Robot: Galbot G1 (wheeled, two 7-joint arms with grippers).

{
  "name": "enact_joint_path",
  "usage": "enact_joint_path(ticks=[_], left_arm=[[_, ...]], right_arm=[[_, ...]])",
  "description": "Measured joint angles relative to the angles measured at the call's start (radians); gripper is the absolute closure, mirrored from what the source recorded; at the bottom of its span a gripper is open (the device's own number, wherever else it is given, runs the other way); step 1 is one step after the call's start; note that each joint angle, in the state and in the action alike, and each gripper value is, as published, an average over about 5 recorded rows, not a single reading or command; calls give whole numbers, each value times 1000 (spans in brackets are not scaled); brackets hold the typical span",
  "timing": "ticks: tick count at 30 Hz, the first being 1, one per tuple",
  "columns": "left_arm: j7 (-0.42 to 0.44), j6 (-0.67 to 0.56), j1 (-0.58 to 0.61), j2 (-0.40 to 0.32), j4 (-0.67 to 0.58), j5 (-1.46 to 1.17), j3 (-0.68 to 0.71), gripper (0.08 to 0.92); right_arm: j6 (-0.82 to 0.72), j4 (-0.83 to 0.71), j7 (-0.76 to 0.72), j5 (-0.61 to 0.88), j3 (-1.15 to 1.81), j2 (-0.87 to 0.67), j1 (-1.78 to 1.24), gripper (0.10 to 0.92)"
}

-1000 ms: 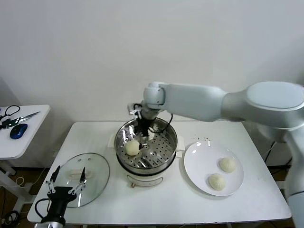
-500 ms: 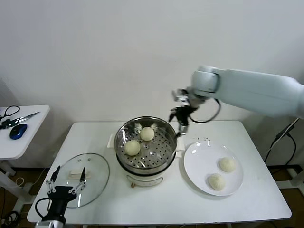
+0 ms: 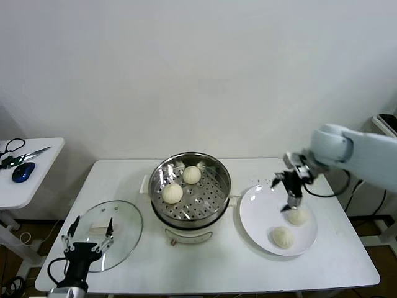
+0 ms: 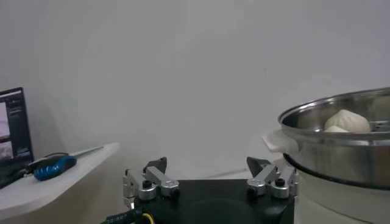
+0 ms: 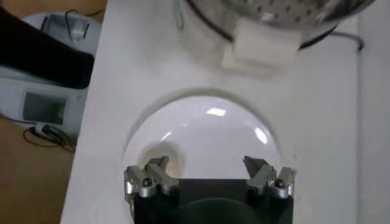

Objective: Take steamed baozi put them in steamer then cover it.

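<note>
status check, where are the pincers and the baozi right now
Right pincer open, empty, above plate. Left pincer open, parked by cover. Two baozi in steamer, two on plate. Nothing in the way.

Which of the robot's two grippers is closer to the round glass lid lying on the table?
The left. The left gripper hovers open at the near edge of the round clear glass lid, while the right gripper is across the table, open above the flat white plate.
</note>
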Motion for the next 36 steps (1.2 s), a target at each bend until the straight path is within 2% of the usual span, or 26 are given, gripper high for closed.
enact_joint_path(ticks=[12, 28, 36], left_arm=[[-1, -1, 17, -6, 9, 4, -14, 177], [-2, -2, 22, -12, 14, 7, -15, 177], [-3, -2, 21, -13, 14, 11, -12, 177]], right_arm=[[6, -65, 20, -109, 126, 8, -253, 203], [13, -131, 8, -158, 172, 69, -353, 204], [25, -156, 0, -166, 184, 88, -363, 257]])
